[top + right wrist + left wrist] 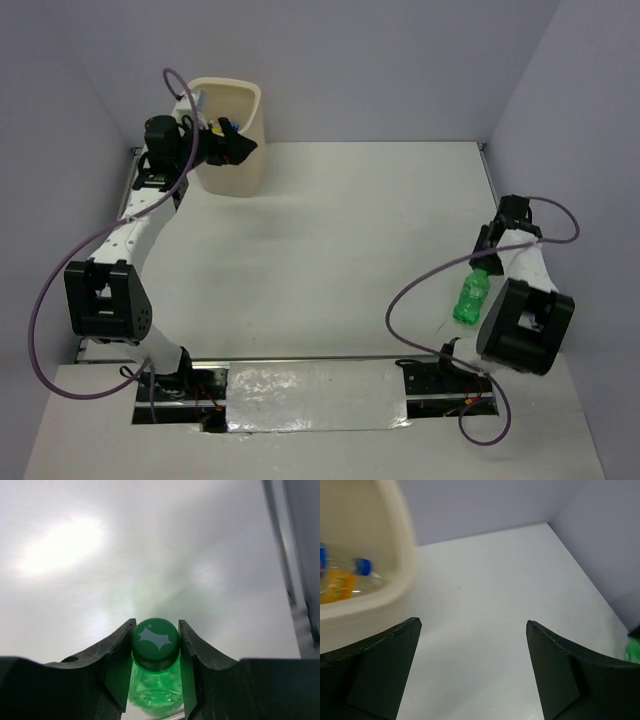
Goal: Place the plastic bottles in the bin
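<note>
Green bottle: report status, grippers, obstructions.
Right gripper shut on green bottle at cap. Left gripper open by bin rim, may crowd the drop. Bottles already in bin.

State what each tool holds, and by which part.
Right tool grips the small green translucent plastic bottle by its cap; left tool is open, holding nothing.

The left arm stretches far forward. The left claw [472, 624] is spread wide, with nothing between its dark jaws. The right arm is folded, elbow raised and wrist tipped downward. The right claw [156, 630] is clamped on the cap of a green bottle [152, 690], one jaw pressing each side.
</note>
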### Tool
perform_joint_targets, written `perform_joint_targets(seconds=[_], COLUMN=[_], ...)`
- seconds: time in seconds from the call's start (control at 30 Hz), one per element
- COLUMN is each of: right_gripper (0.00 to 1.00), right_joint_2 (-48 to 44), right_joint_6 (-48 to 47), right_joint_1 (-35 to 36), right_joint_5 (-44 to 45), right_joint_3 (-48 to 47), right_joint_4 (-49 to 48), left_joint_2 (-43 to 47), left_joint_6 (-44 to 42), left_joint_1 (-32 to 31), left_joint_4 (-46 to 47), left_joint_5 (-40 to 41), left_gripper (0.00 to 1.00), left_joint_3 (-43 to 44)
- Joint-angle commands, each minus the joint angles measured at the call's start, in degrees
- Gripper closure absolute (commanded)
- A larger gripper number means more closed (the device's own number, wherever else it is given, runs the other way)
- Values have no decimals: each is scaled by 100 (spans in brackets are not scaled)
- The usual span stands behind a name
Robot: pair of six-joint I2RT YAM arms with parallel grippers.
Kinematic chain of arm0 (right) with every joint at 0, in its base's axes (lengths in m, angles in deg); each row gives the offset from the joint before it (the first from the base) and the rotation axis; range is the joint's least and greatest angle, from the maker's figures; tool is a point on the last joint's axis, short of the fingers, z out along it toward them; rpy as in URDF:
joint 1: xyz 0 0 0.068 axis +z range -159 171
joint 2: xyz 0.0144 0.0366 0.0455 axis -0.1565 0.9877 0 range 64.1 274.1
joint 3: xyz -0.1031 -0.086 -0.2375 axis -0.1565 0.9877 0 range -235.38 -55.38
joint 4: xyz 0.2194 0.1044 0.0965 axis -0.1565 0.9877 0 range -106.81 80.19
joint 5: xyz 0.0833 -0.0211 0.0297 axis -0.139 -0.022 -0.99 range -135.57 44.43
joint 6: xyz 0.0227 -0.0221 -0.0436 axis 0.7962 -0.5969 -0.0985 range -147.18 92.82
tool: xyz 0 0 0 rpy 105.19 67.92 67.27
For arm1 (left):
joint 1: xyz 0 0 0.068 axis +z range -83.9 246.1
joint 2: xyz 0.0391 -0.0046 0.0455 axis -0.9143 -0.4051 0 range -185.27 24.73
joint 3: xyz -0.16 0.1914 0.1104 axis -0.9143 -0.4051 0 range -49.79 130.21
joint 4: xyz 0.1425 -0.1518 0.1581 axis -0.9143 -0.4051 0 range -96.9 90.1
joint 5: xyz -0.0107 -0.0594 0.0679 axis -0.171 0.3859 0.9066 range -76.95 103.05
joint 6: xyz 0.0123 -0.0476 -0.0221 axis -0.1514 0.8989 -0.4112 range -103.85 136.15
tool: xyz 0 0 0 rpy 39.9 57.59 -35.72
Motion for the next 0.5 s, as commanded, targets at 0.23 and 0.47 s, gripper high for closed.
perform_joint_targets(seconds=[0.23,0.47], right_gripper=[100,100], right_joint_2=[-2223,-2592], right_joint_6=[807,1896], right_joint_1=[1998,2877], right_joint_5=[-2884,-4283], right_joint_3=[274,485], right_joint_4=[-2648,-3697], left_joint_2=[723,935], left_joint_6=[-775,-1092], left_joint_1=[-2243,-3614], left_joint_4=[285,1104], left_joint_5=[-1431,-932], left_gripper=[1,1], left_joint_3=[-833,-1783])
